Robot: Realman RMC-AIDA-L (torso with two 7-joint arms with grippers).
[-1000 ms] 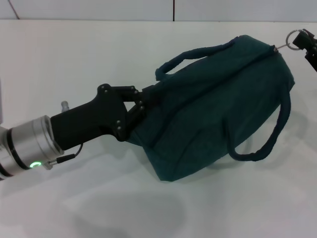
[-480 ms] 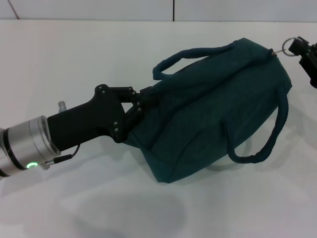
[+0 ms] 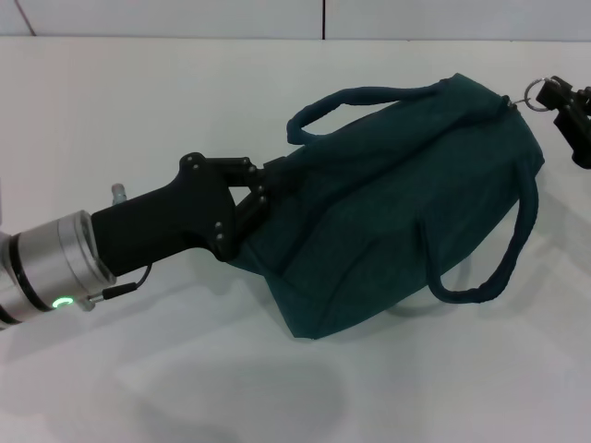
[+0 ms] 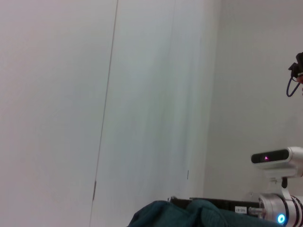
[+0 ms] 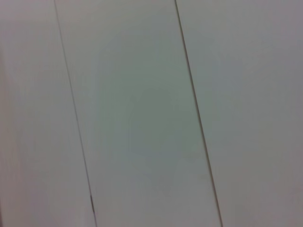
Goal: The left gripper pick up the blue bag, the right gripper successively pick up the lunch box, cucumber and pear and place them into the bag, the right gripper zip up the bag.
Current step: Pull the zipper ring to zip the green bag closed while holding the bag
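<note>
The bag (image 3: 388,221) across the middle of the frame was plain dark teal, the left gripper (image 3: 263,198) black with a silver wrist (image 3: 51,268) and green light, the right gripper (image 3: 568,106) at upper right black, the table (image 3: 138,101) white.

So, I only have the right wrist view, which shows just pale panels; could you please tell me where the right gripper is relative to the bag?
Observer: In the head view, the right gripper sits at the metal ring pull, at the right end of the blue bag.
Operator: Thank you. Does the bag look open on top?
Observer: No, its top looks closed, and no foil lining shows.
Operator: And what is the left gripper doing?
Observer: The left gripper is clamped on the bag's left end.
</note>
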